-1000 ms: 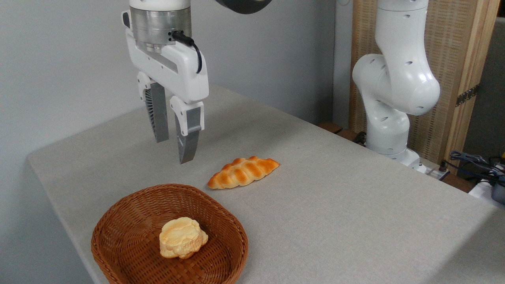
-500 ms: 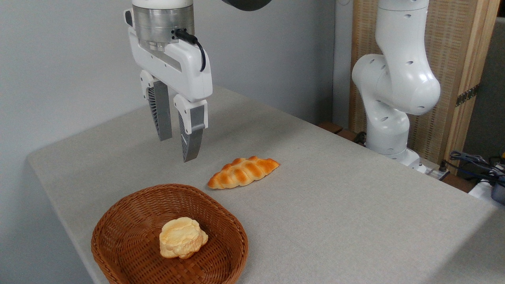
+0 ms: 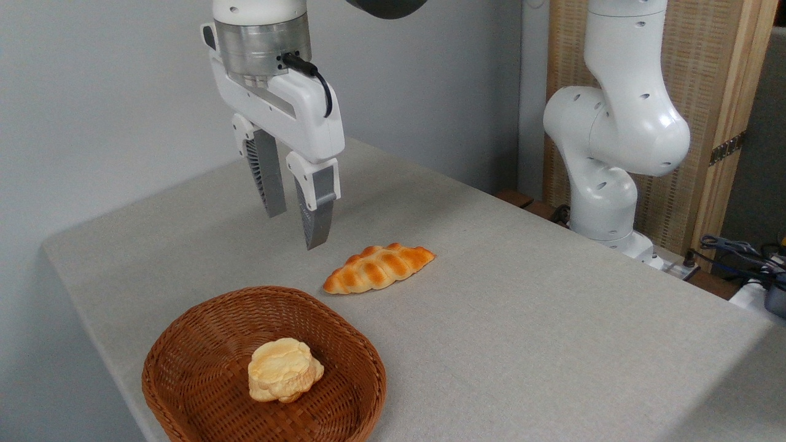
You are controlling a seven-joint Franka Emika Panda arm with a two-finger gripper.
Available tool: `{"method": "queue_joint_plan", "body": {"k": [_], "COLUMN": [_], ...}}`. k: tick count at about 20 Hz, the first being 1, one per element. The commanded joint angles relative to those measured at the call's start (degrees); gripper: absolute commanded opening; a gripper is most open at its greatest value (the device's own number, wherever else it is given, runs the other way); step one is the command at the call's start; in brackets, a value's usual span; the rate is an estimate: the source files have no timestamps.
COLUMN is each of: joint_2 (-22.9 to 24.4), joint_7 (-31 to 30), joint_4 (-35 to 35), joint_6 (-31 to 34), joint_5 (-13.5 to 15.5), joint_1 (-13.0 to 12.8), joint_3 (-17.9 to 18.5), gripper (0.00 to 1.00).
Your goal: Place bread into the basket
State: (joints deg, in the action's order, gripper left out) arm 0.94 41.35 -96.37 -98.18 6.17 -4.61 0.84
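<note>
Since a second ago the white two-finger gripper (image 3: 296,230) has drifted to the right and slightly up, closing the sideways gap to the loaf; nothing on the table has shifted. Its two grey ribbed fingers (image 3: 317,209) hang pointing down with a wide gap between them, and they hold nothing and touch nothing, hovering clear above the tabletop.

At the lower left sits the round shallow wicker basket of reddish-brown woven cane (image 3: 190,334), its thick rim rolled and its open weave showing small gaps. Inside it, resting on the basket floor right of centre, lies a pale yellow round lumpy bun (image 3: 284,369) with a matt, cracked-looking top.

Just beyond the basket's far rim, apart from it, the elongated braided loaf with a golden-orange glossy crust (image 3: 379,267) lies flat on the table, tapered at both ends, paler creases running across its plaits, its long axis rising toward the right. The gripper's tips are up and to the left of the loaf's near end, not over it.

A pale grey, finely textured cloth covers the table (image 3: 522,319), rounded at its left corner. At the right, the smooth white jointed arm base (image 3: 614,141) stands at the table's far edge before a woven reed panel in a pale wooden frame (image 3: 706,92).
</note>
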Motion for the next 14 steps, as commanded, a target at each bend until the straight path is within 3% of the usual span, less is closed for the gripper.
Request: {"method": "queue_joint_plan", "body": {"k": [1, 14], "joint_2": [0.03, -1.20], "joint_7": [0.49, 1.54], "joint_4": [0.39, 0.39], "joint_6": [2.12, 2.91], "joint_5": [1.03, 1.21], "joint_1": [0.56, 0.47], "joint_3": [-0.58, -0.75], "gripper": [1.00, 1.00]}}
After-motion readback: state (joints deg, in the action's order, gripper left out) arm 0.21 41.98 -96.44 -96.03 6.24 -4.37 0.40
